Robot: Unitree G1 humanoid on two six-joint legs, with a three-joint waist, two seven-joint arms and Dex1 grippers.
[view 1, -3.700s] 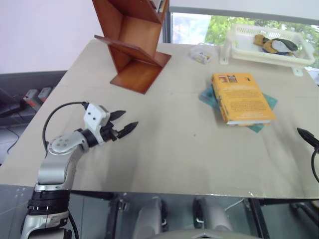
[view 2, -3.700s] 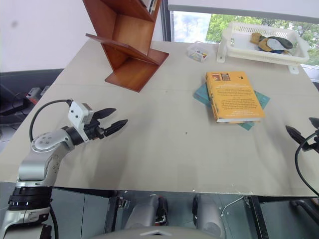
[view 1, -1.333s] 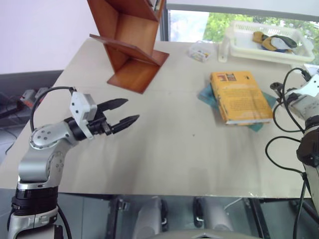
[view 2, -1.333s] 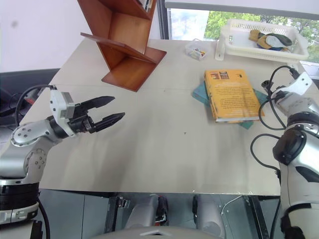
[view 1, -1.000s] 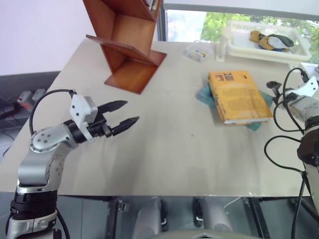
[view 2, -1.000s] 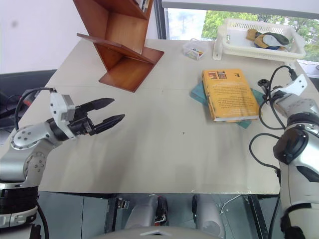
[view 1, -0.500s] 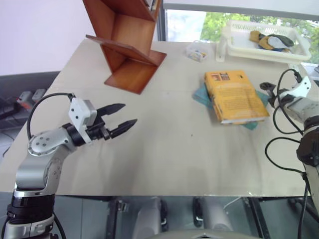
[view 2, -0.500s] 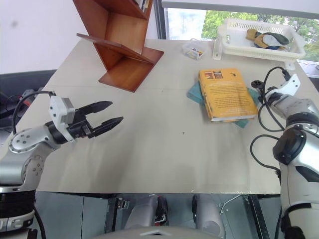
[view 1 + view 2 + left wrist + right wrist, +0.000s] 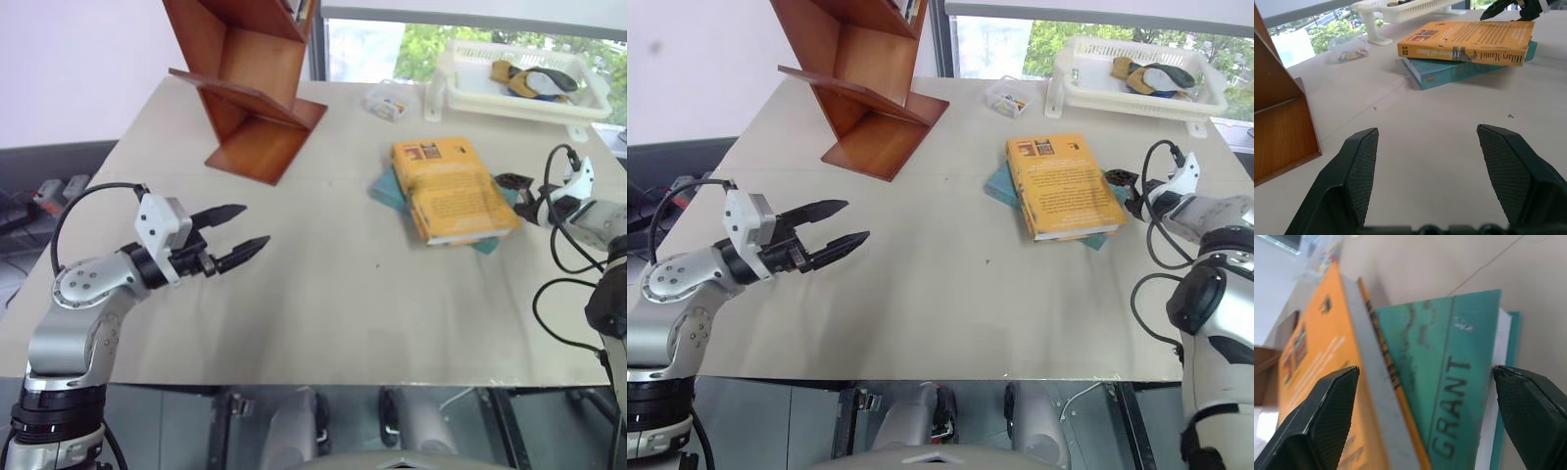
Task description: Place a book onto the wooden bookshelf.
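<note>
Book (image 9: 451, 188), orange, lies on a teal book (image 9: 390, 190) on the table (image 9: 323, 294), well apart from the bookshelf (image 9: 257, 83) at the far left corner. The left gripper (image 9: 239, 232) hovers over the table, jaws spread around nothing. The right gripper (image 9: 515, 195) sits just beside the book's right edge.

Left wrist view: both books (image 9: 1469, 41) lie stacked ahead, past spread fingers (image 9: 1359, 166).

Right wrist view: spread fingers (image 9: 1327, 411) flank the 2 books' edges; the teal cover (image 9: 1449, 377) reads "GRANT".
</note>
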